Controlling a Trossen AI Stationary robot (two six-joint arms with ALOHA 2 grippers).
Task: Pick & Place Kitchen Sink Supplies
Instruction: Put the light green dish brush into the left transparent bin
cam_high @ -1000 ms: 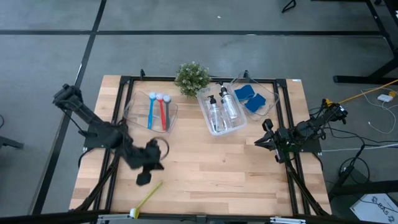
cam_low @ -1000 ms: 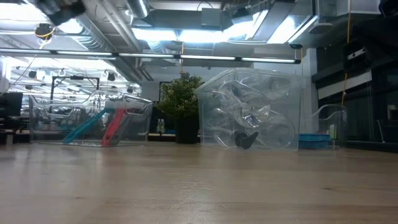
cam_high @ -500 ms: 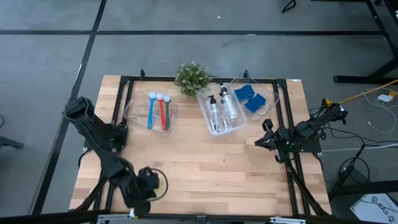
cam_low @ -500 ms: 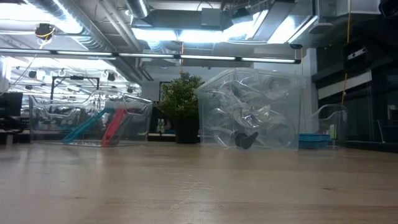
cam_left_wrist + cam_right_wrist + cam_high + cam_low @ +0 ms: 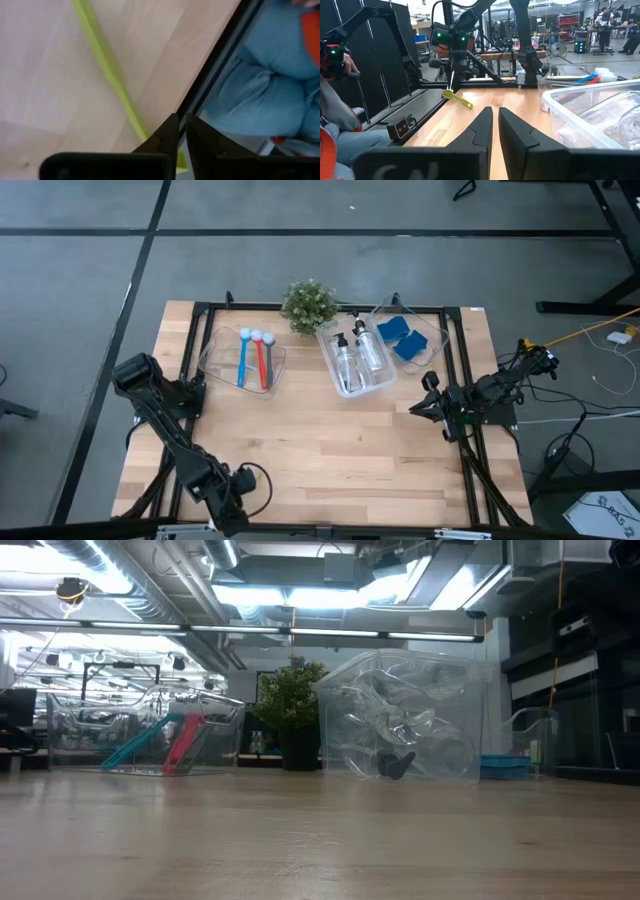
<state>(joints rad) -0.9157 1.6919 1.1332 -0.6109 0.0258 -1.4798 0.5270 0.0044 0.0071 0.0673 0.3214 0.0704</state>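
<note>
Yellow-green dish brush (image 5: pixel 107 70) | just beyond left gripper (image 5: pixel 181 131), handle's end cut off by frame | fingers nearly closed, gripping nothing | right gripper (image 5: pixel 495 125) likewise, idle.

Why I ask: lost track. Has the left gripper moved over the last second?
Yes: the left gripper moved away from the brush bin, to the table's front edge.

The high view looks straight down on the whole worktop (image 5: pixel 340 450); the low view sits at board height, facing level across it to the clear bins (image 5: pixel 405 720) and the plant (image 5: pixel 292 700), which both views share; the left wrist view hangs close over the worktop's edge; the right wrist view looks along the surface toward the left arm (image 5: pixel 455 35).
</note>
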